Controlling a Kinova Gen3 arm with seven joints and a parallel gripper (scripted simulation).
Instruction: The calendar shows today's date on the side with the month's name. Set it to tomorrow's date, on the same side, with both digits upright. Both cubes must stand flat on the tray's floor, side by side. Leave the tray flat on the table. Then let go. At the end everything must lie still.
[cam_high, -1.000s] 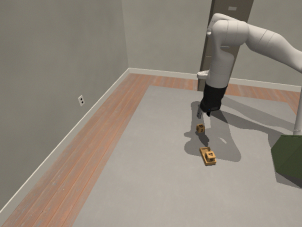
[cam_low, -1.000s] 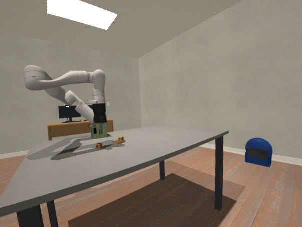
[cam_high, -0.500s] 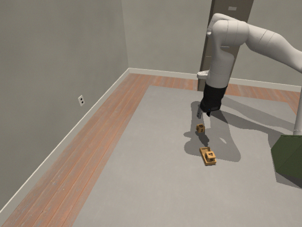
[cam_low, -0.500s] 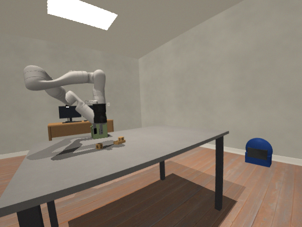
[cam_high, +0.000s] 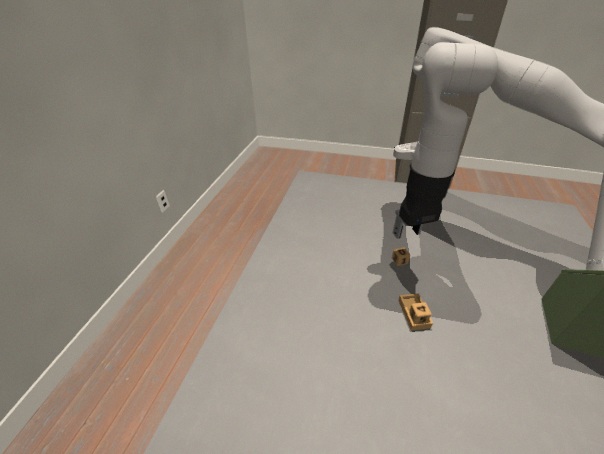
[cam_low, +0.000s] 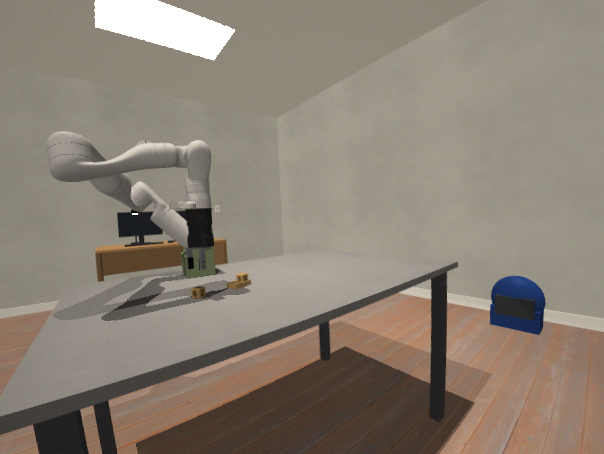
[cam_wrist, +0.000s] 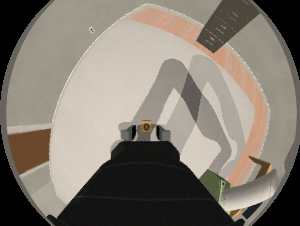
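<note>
The calendar's tray (cam_high: 406, 311) (cam_low: 234, 286) is a shallow, oblong, tan wooden-looking box with raised walls, lying on the table. One cube (cam_high: 420, 312) (cam_low: 242, 277), tan with dark markings, sits in its five o'clock end in the top view, standing above the walls. At about eleven o'clock from the tray, apart from it, the other cube (cam_high: 400, 257) (cam_low: 198, 292) (cam_wrist: 146, 126) rests on the table, a 0 on its upper face. Over that cube hangs the gripper (cam_high: 407, 231) (cam_low: 196, 263) (cam_wrist: 146, 130), its angular fingers open and holding nothing. The arm (cam_high: 442, 135) (cam_low: 198, 172) is smooth, rounded and whitish above a black wrist. The table (cam_high: 300, 390) (cam_low: 260, 300) (cam_wrist: 95, 95) is matte grey, faintly mottled.
</note>
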